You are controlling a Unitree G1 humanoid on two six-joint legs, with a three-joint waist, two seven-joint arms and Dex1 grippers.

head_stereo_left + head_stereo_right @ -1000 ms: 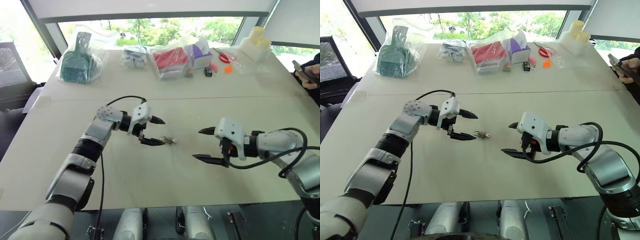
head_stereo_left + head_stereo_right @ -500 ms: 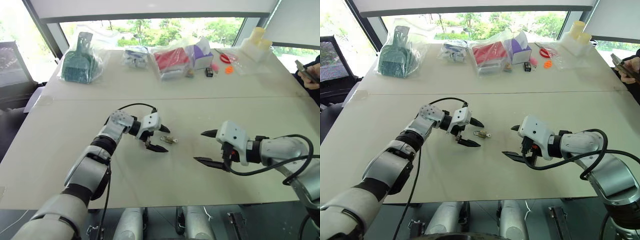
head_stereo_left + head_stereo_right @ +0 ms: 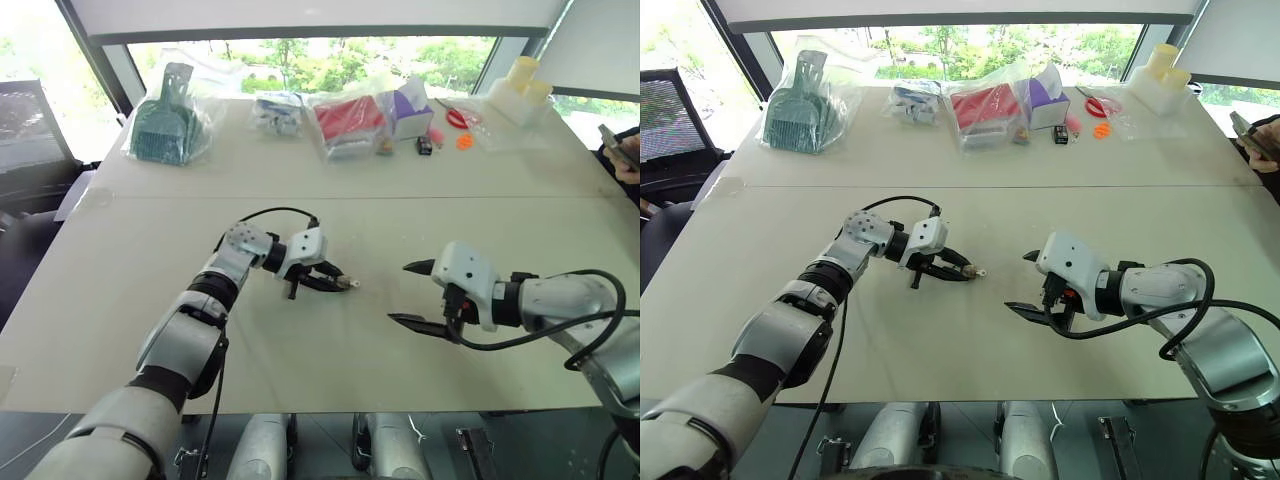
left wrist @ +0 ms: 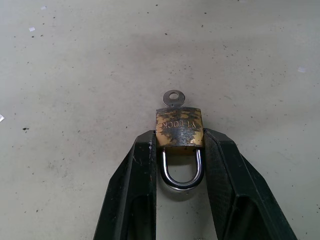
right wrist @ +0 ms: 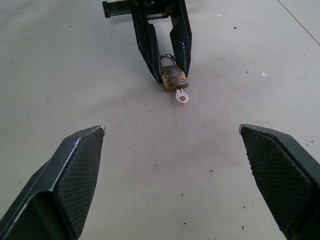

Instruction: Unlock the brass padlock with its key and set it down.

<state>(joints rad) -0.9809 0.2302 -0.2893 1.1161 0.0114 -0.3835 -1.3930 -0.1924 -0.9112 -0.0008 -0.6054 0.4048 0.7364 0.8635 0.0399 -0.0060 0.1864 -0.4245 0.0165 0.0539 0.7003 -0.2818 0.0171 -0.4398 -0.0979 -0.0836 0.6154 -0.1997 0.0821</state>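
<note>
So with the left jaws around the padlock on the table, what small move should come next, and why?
Probably bring the right gripper, jaws wide open and apart, forward onto the key. The left gripper already pinches the brass padlock by its sides, shackle toward the wrist, with the key head sticking out free on the far side, facing the right gripper.

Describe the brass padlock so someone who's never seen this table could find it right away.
Start at the big pale table and look at its near half, between the two robot arms. The brass padlock lies flat at the tips of the left hand, whose black fingers flank its silvery shackle. It is a tiny tarnished yellow block with a small silver key sticking out, far from the bagged items along the window.
</note>
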